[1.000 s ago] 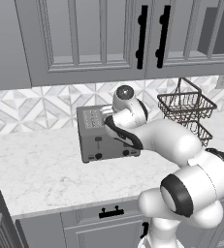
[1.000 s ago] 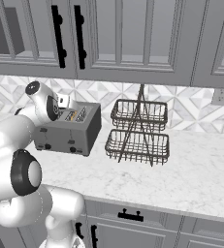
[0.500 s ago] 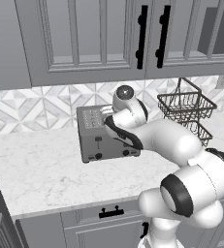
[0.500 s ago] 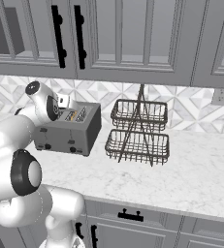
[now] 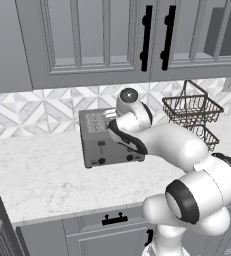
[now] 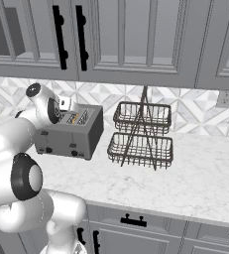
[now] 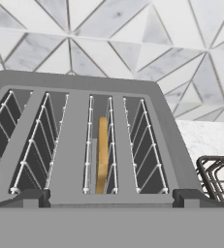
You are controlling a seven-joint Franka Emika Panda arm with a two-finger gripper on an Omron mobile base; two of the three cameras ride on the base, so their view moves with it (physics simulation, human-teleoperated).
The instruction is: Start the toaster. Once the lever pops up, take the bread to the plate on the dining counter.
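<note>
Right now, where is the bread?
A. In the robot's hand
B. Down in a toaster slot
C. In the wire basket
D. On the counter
B: the hand view looks down on the toaster, and the golden bread stands on edge inside one slot.

White arm rises from base, elbow bent high, forearm reaching forward and down. Wrist folded over, hand pointing downward. Gripper [image 7: 106,193] seen from hand camera: two dark fingertips [image 7: 28,197] at bottom edge, set far apart, jaws spread wide, nothing between them. In left base view, hand [image 5: 118,116] sits at far end of forearm, fingers hidden behind wrist. In right base view, hand [image 6: 61,105] partly hidden by round wrist joint.
</note>
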